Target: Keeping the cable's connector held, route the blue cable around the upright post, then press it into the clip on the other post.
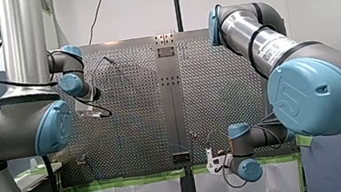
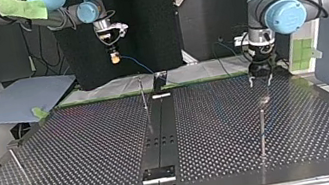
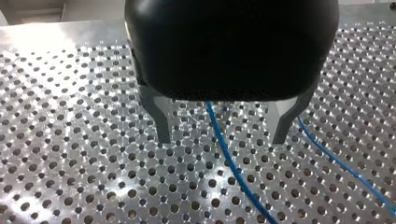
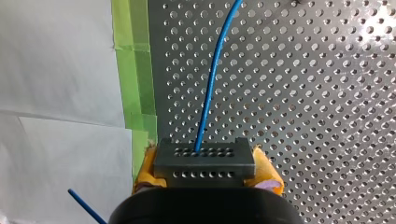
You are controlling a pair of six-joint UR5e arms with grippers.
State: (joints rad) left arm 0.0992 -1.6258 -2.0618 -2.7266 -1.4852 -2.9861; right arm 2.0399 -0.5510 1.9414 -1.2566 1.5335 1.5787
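Closest, our right pincer (image 4: 206, 157) grips the connector (image 4: 204, 164) between yellow pads (image 4: 269, 171); the blue cable (image 4: 212, 79) crosses the desk (image 4: 327, 93) under our left pincer (image 3: 221, 139), spread wide.

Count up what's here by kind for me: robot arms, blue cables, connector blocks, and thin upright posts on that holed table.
Silver-and-blue robot arms: 2
Thin blue cable: 1
Dark grey perforated connector block: 1
Thin upright metal posts: 3
Total: 7
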